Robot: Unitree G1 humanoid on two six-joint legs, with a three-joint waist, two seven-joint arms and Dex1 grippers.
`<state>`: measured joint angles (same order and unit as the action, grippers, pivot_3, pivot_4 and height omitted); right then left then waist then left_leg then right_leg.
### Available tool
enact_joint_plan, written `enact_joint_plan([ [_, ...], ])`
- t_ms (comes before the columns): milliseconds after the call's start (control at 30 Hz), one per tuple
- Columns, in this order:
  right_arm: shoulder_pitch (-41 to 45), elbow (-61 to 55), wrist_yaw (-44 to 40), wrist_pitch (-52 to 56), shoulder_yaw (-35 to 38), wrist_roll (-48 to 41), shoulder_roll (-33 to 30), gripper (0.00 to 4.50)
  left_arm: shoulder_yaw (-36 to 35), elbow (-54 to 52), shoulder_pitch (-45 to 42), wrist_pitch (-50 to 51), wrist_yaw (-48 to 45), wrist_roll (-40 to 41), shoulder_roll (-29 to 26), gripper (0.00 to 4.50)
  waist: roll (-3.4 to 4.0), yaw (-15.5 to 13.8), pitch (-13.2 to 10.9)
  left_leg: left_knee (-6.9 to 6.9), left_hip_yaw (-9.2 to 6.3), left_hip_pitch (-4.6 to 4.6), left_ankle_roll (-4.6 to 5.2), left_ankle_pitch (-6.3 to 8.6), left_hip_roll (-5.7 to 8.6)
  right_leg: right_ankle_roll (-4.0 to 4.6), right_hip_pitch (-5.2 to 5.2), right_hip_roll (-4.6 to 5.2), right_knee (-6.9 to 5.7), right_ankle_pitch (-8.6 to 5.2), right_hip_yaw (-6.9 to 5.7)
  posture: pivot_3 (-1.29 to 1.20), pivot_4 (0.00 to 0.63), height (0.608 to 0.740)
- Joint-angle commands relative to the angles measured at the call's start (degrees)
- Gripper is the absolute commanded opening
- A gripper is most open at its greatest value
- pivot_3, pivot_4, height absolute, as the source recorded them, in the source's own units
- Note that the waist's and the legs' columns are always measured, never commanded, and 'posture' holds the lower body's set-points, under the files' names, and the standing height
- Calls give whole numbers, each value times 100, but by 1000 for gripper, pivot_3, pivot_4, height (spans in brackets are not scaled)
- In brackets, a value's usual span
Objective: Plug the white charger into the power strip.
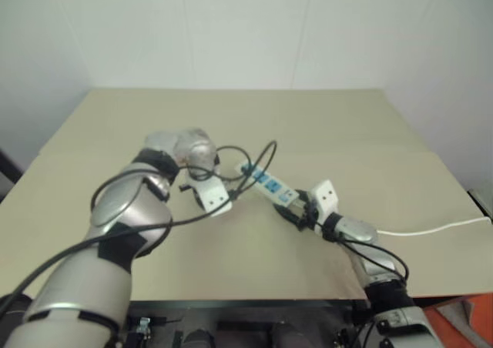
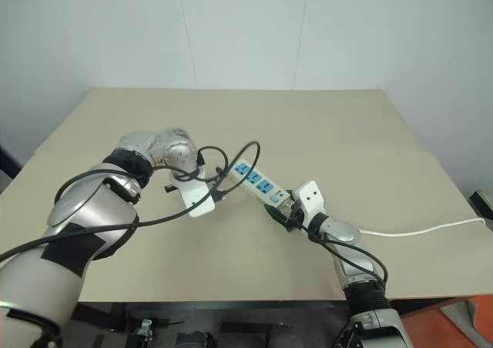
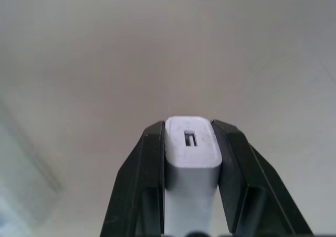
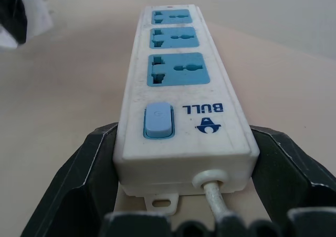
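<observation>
White charger: I have it pinched between the left gripper's two black fingers, USB-port face toward the wrist camera, above the tan table.

Power strip: three blue sockets, switch and cable at the near end. My right gripper clamps its cable end by both sides.

Risk: I judge the prongs, hidden from me, could meet a socket skewed and push the strip askew in the right grip.

Pose: left gripper points steeply down beside the strip's far end; right lies near level, angled toward the left.
</observation>
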<state>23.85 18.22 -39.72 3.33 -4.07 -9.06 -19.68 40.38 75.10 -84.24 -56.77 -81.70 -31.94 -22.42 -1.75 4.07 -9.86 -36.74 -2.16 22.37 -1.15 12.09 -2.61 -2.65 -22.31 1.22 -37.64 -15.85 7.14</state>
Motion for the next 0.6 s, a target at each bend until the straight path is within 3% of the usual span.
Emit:
enact_joint_plan([
  [33,69,488,-494,-91,-311,222,-135,3421,-1050,-178,-400,529,-970,1514,-86,1010,0,9,0,0,0,2,0,0,0,0,-1,0,0,0,1,0,150,740],
  [233,930,1332,-1884,-338,-568,39,-118,3421,-1807,-1542,26,3699,-1080,5139,-438,1010,2,138,-1,0,-3,-3,0,0,-4,-1,-1,-1,-10,-1,-1,0,150,740],
  [400,1486,1923,-2983,-737,-812,50,35,3421,-2442,-2365,989,5250,-1080,6252,-765,1010,5,340,0,0,-13,-14,0,0,-4,-2,-1,-3,-35,-2,-6,0,150,740],
  [600,1727,2266,-3461,-1070,-1032,232,335,3421,-3223,-3168,2077,6721,-1043,6633,-830,1010,7,371,-1,-9,-47,-9,0,-1,-5,2,-3,-8,-43,0,-29,0,150,740],
])
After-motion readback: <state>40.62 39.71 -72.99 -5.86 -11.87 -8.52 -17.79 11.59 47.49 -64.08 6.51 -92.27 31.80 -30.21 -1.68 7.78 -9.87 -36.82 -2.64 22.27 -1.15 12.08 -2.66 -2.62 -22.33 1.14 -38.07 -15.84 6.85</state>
